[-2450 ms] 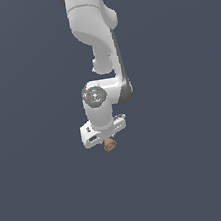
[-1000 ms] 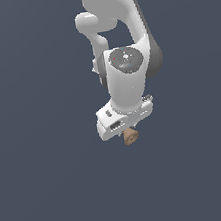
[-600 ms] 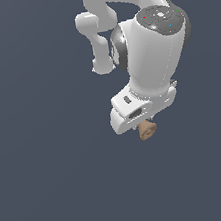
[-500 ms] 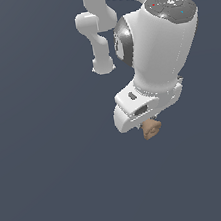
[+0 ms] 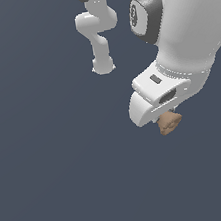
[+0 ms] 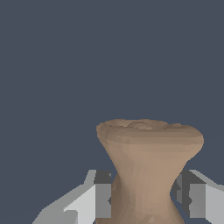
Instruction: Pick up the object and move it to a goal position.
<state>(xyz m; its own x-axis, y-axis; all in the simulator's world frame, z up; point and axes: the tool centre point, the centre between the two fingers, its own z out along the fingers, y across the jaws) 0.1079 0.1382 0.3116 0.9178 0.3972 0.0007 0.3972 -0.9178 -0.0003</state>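
Exterior view first: there's one arm [image 5: 180, 25], one gripper [image 5: 167, 119] and one object [image 5: 169, 122], all against a plain dark grey-blue backdrop. That's the whole inventory.

Using the gripper as the landmark and going left to right in that view: off to its upper left you can see a thin white arm link with a rounded knob at the end, well apart from the gripper. Then comes the gripper's white hand body, tilted so its rounded lower corner sits on the exterior view's left. Just past that, tucked under the body's lower edge, the tan-brown object pokes out, lumpy and small next to the hand. Up and to the right of the gripper is the big white wrist segment with a dark grey ring, which fills the top right corner and runs out of frame.

Wrist view is way clearer on the grip. The gripper [image 6: 144, 199] is clamped on the object [image 6: 148, 166]: a grey-padded finger [image 6: 101, 197] presses each side of the narrow waist, with the flared end sticking out beyond the tips. So the fingers are closed only as far as the waist lets them, and the object stands roughly upright between them, not resting on anything visible.
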